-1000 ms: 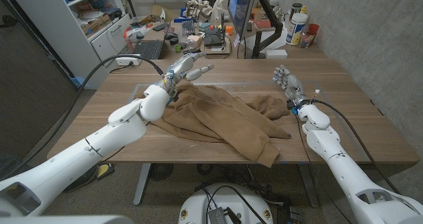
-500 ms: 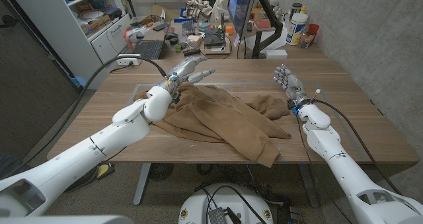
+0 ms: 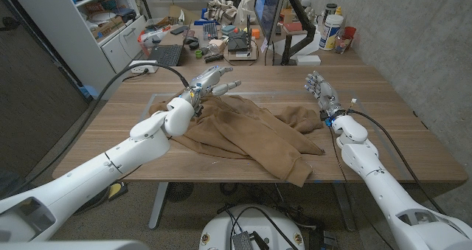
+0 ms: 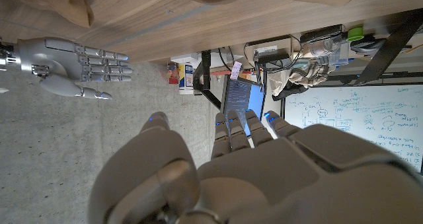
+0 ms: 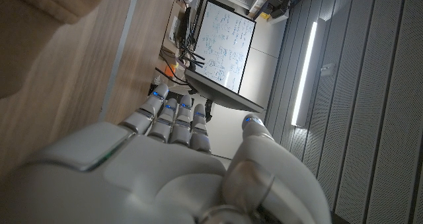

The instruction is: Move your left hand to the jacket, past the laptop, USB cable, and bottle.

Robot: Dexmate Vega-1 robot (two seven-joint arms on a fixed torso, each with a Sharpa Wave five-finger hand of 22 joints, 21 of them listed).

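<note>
Since a second ago your left hand (image 3: 210, 80) has sunk a little at the jacket's far edge; nothing else has shifted

- Left hand: fingers apart and stretched out, holding nothing, hovering at the far left corner of the jacket (image 3: 247, 132). Contact with the cloth: cannot tell from the head view
- Jacket: brown, crumpled, spread across the middle of the tabletop (image 3: 383, 125), between your two arms
- Right hand (image 3: 321, 93): off the jacket's right end, fingers apart and pointing away from you, empty. It also shows in the left wrist view (image 4: 69, 65), palm open
- Laptop, cable, bottle: none seen on this tabletop; a laptop (image 3: 164, 54) sits on the desk behind, well apart from the hand

Risks, as I judge them:
- You're at the jacket's rim and heading down; keep on and you could land on bare wood
- Drop too low with fingers spread and they may snag a fold and drag the cloth
- Black cable (image 3: 158, 67) arches close behind your left wrist; a sharp swing could foul it
</note>
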